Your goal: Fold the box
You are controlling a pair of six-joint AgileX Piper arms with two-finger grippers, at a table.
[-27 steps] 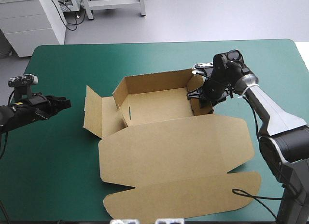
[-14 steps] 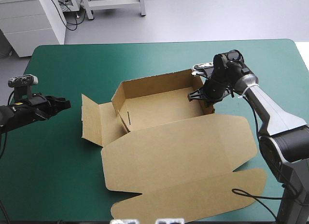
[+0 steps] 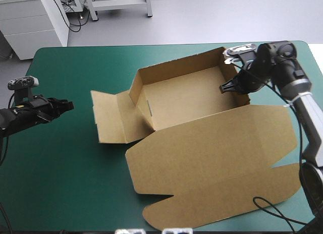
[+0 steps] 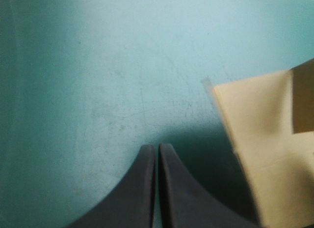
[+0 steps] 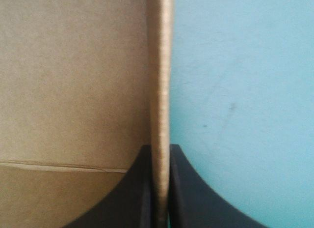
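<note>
At the left edge of the bench [image 3: 65, 183] my left gripper [image 3: 68, 106] hangs pinched together on nothing, well apart from the box [image 3: 186, 100]. The box, tray walls up and lid [image 3: 212, 158] flat toward the near edge, is now nearer the right edge than just before, since my right gripper [image 3: 228, 86], clamped on the tray's right wall, has lifted and moved it that way. I judge this repositioning; the side flap [image 3: 108, 124] on the left lies untucked.
</note>
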